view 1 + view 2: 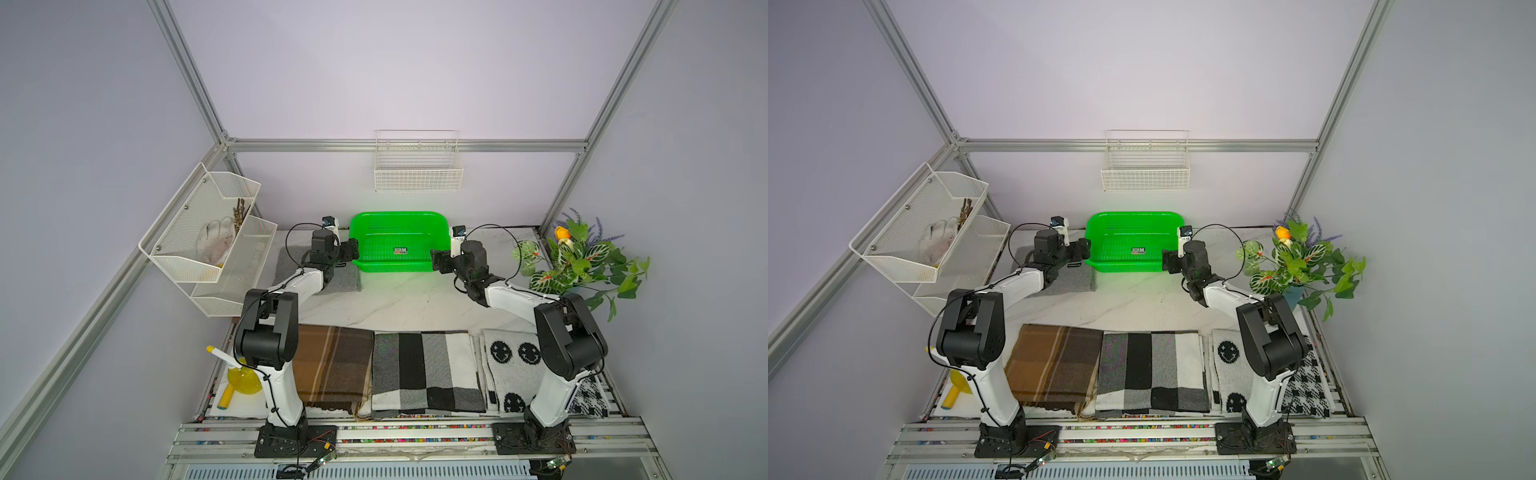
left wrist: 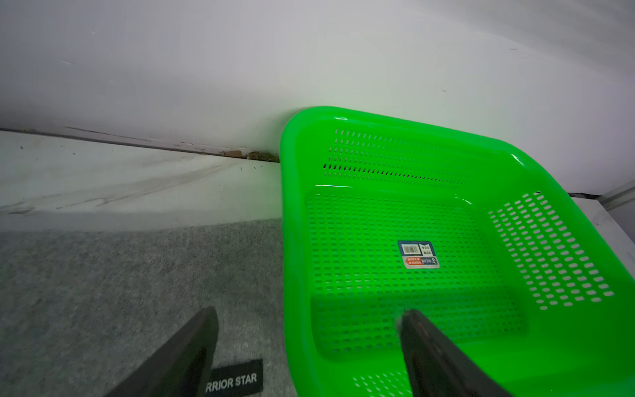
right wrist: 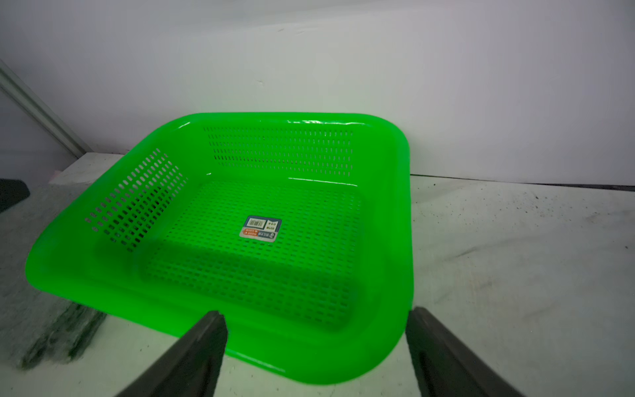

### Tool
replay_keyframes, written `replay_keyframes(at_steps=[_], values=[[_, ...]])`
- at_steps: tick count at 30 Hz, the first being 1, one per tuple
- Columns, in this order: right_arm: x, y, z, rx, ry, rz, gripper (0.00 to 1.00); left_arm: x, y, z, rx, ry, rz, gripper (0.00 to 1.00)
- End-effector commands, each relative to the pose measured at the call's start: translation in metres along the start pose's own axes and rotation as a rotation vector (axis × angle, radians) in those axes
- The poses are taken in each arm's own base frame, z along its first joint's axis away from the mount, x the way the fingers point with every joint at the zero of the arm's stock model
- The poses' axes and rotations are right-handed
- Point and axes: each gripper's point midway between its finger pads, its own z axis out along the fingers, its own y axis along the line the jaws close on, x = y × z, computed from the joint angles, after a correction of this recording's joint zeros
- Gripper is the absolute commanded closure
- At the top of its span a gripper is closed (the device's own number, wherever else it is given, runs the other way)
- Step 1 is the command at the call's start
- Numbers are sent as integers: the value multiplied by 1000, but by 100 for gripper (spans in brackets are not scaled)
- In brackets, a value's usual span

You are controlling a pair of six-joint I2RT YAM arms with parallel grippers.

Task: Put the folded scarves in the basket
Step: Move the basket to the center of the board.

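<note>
The bright green basket (image 1: 399, 216) (image 1: 1133, 215) stands empty against the back wall, with a small sticker on its base. A grey folded scarf (image 1: 349, 280) (image 2: 103, 292) with a black label lies flat just left of it. My left gripper (image 1: 353, 249) (image 2: 309, 316) is open and straddles the basket's left wall (image 2: 292, 240), one finger over the grey scarf and one over the basket's inside. My right gripper (image 1: 436, 259) (image 3: 314, 314) is open, its fingers either side of the basket's near right corner (image 3: 402, 240). Neither holds anything.
Four more folded scarves lie along the front edge: brown plaid (image 1: 336, 365), black-grey-white check (image 1: 424, 370), a smiley pattern (image 1: 507, 361) and a black-and-white check. A white mesh rack (image 1: 208, 245) hangs at the left, a wire wall basket (image 1: 417, 166) behind, and a potted plant (image 1: 582, 257) stands at the right.
</note>
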Motion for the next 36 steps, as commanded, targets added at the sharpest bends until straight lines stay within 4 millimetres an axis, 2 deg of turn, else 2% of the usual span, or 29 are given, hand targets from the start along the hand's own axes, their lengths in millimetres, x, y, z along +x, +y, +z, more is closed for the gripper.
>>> replay_keyframes(at_steps=[1,4,9,12,18,19,21,27,30,34,36], values=[[-8,-13,19,76,-2,20,14,-24,0,14,0,-20,-1,17],[-7,-23,37,102,18,34,18,-24,4,28,4,2,-15,20],[3,-34,60,115,51,42,23,-17,1,45,46,16,-23,29],[11,-42,73,109,77,66,28,-11,-3,52,76,38,-33,41],[14,-46,82,114,90,58,33,-1,-1,61,72,83,-35,39],[14,-46,83,113,94,58,39,0,-1,62,73,85,-33,40],[20,-45,87,102,115,57,43,7,-1,66,77,108,-35,43],[25,-38,81,56,114,73,58,20,-5,66,103,132,-30,56],[23,-35,77,42,116,78,71,21,-17,60,148,139,-32,72],[27,-30,68,28,136,88,73,26,-32,53,163,158,-4,80],[28,-32,57,43,130,86,73,30,-40,49,179,172,10,83]])
